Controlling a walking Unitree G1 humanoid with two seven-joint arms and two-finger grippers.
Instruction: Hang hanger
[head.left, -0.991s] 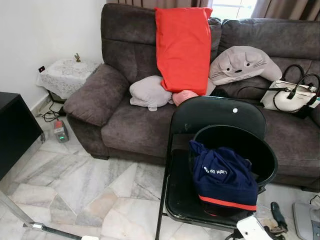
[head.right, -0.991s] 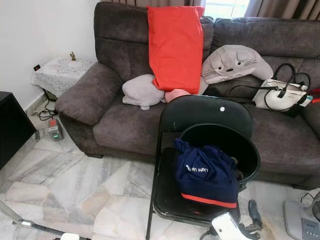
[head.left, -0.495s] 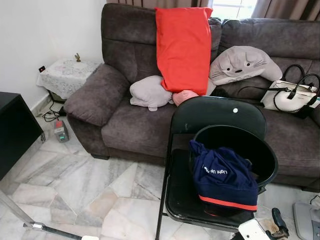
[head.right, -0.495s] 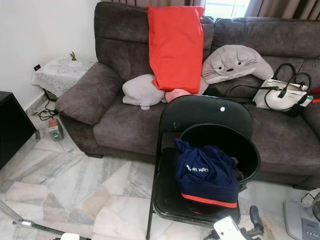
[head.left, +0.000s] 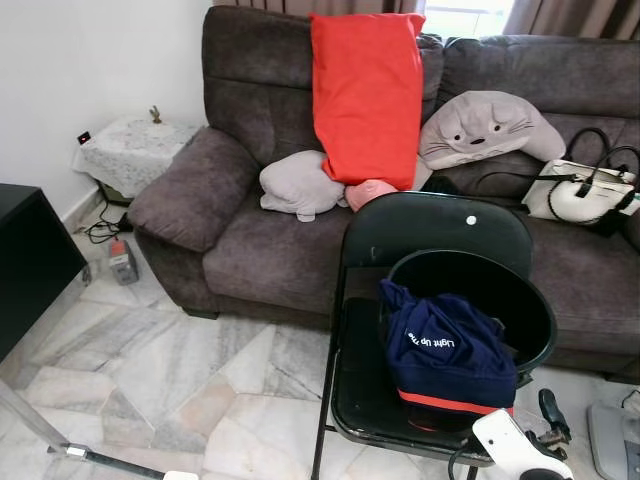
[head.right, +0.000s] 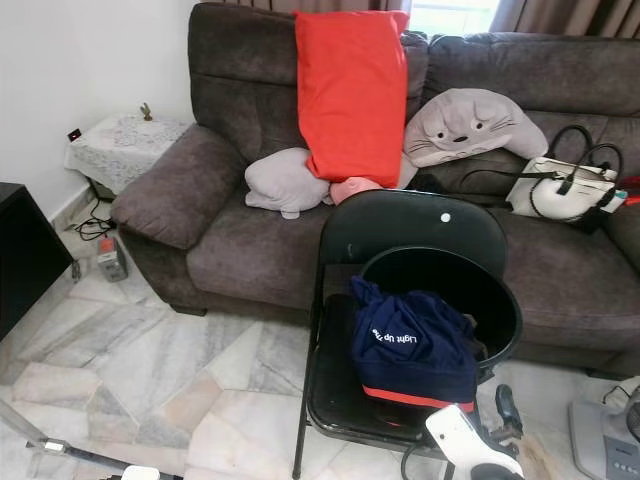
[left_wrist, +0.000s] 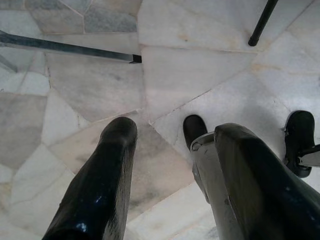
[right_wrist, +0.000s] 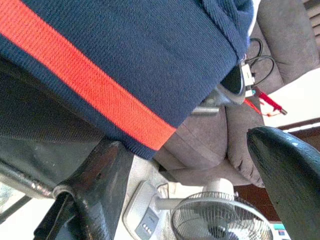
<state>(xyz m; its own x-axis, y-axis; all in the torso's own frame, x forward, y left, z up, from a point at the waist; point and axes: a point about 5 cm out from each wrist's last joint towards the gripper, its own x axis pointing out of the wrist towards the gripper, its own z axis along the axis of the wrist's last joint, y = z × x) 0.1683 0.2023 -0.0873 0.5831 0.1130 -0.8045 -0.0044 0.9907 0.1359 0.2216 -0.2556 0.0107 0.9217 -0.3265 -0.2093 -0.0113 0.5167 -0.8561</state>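
A navy garment (head.left: 445, 345) with a red hem stripe hangs over the rim of a black basket (head.left: 520, 300). The basket stands on a black folding chair (head.left: 370, 390) in front of the sofa. My right gripper (head.left: 548, 418) is low at the chair's front right corner, beside the garment's hem. In the right wrist view its fingers (right_wrist: 100, 185) are spread wide, open, with the red-striped hem (right_wrist: 100, 95) just beyond them and nothing between them. My left gripper (left_wrist: 175, 130) hangs idle and open over the marble floor.
A dark sofa (head.left: 250, 240) holds a red pillow (head.left: 365, 95), plush cushions and a white handbag (head.left: 580, 195). A small lace-covered table (head.left: 130, 150) is at the left wall, a black cabinet (head.left: 25, 255) nearer. A fan (right_wrist: 215, 220) stands at the right, a metal bar (left_wrist: 70, 47) lies on the floor.
My right gripper has moved from the bottom edge to the chair's front right corner, closer to the garment. Everything else stays put.
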